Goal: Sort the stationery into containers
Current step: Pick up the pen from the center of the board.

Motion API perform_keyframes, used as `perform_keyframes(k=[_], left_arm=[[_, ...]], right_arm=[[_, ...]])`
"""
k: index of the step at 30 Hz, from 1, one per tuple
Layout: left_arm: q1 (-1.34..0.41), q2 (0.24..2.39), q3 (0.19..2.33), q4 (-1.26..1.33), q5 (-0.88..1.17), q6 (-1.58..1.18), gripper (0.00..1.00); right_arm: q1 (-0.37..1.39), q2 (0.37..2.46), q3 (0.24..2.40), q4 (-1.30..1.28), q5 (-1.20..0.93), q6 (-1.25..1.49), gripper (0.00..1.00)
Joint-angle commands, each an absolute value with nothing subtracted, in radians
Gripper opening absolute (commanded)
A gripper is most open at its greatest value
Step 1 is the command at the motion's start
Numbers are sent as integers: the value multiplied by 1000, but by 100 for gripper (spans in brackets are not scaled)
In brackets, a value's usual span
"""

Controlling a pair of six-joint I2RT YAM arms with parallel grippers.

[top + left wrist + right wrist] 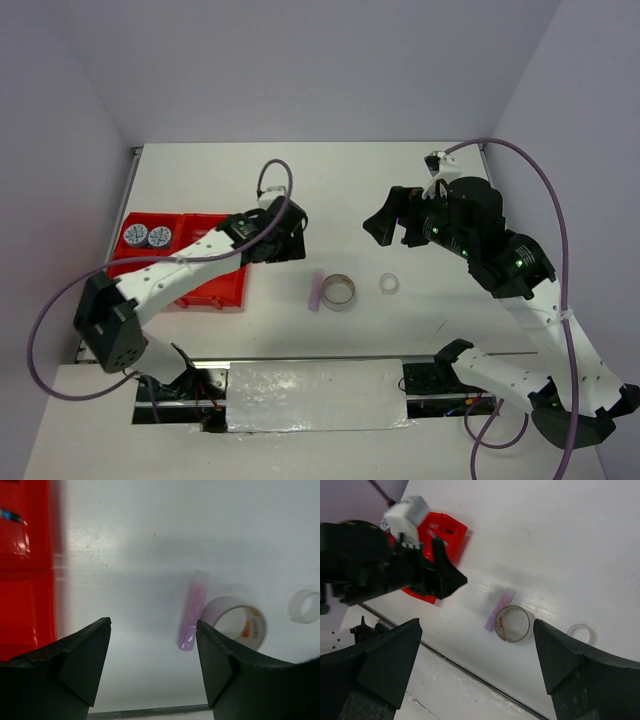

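The red tray (215,292) sits against the left edge of the bench (400,180). Two round blue-patterned tubs (147,236) stand side by side in its far left compartment. The left arm lies slantwise across the rest of the tray, so most of the other compartments are hidden and what they hold cannot be told. In the left wrist view the tray is a blurred red band cut off by the left edge of the picture, with a small bluish patch at its top that is too smeared to name.

Three pieces lie loose on the bench, toward its near edge and about midway across. The lilac stick (316,291) lies just left of the grey tape ring (339,292), close enough that it is hard to say whether they touch. The clear tape ring (389,284) lies apart to the right. It is faint against the white top, and in the left wrist view it is partly cut off at the right edge.

The left gripper (154,630) is released, its two dark fingers (85,655) spread with the near end of the lilac stick showing between them in its own view. It is between the tray and the stick and touches neither. From above, its fingertips are lost under the black wrist.

The right gripper (395,228) hangs over the bench beyond the rings. It is spread wide and empty, and in its own view the fingers (385,655) are cut off by the bottom corners.
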State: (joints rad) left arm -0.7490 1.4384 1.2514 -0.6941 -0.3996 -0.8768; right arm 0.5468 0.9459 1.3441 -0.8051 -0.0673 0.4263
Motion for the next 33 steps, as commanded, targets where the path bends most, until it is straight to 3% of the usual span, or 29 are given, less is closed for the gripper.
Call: perform_keyframes(k=[1,12,33], left_arm=[[-765,1505,1215,-712,-391,-894,79],[-782,1695,1227,-557,-193,-804,75],[-825,1884,1281,-520,-109,-788,72]], right_arm=[[543,905,1322,-802,-77,433,100],[543,853,1259,-808,-97,460,100],[543,827,1262,-836,-90,449,100]])
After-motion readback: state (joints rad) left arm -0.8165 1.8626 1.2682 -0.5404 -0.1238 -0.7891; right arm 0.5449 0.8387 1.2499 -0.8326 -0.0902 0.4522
